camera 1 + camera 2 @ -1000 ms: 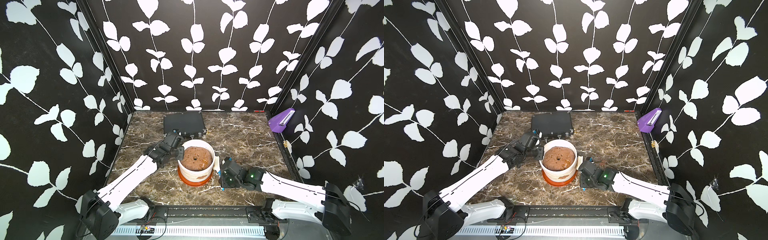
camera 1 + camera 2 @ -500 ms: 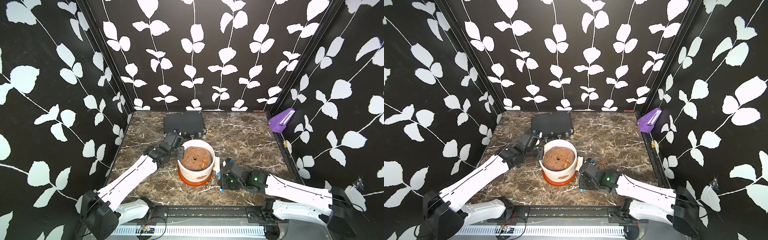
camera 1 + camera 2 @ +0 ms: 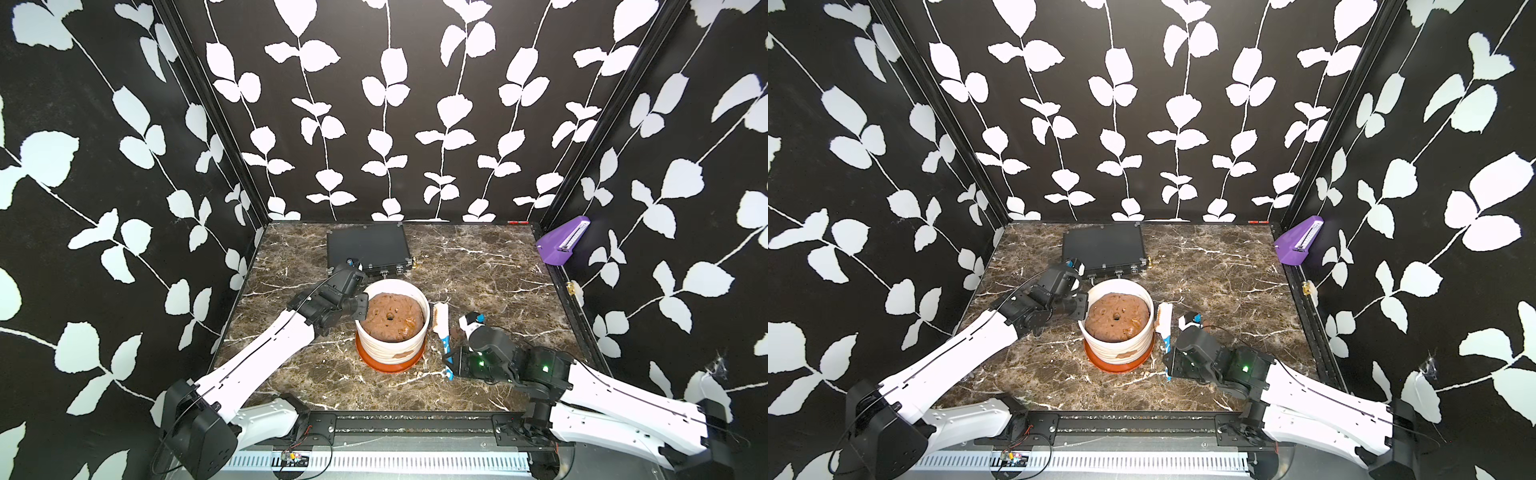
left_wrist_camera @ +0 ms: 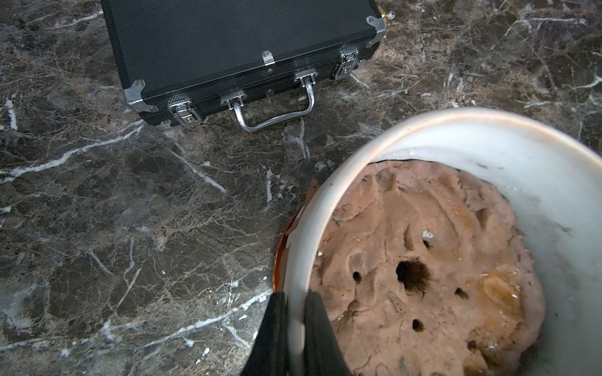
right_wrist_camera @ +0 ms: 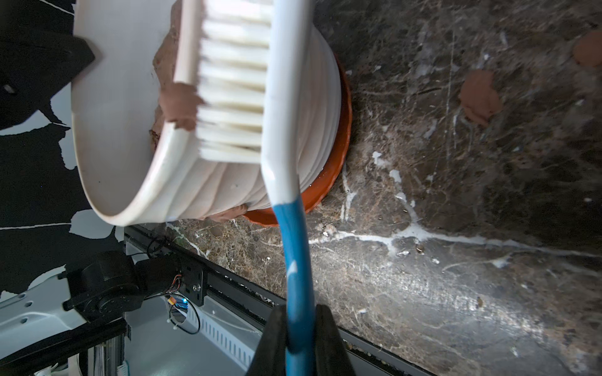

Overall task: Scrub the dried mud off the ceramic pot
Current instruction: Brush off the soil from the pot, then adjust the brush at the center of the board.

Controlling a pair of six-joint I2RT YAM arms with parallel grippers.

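Observation:
The ceramic pot (image 3: 386,347) (image 3: 1115,351) is white and ribbed, and stands on an orange saucer mid-table. My left gripper (image 3: 360,307) (image 4: 296,312) is shut on its left rim (image 4: 294,260), one finger outside and one inside. Dried mud (image 3: 401,355) (image 3: 1127,354) smears the front wall near the base, and a clump (image 5: 179,101) sits on the rim. My right gripper (image 3: 451,365) (image 5: 300,325) is shut on the blue handle of a white-bristled brush (image 3: 440,324) (image 5: 280,130). The bristles (image 5: 234,97) lie against the pot's right rim and upper wall.
A lumpy brown mound (image 3: 392,316) with a central hole fills the pot. A shut black case (image 3: 368,245) (image 4: 228,42) lies just behind the pot. Small mud lumps (image 5: 480,97) lie on the marble to its right. A purple holder (image 3: 563,241) hangs on the right wall.
My right forearm has shifted a little toward the front right, with the brush still beside the pot's right side. The left gripper and the pot have not moved.

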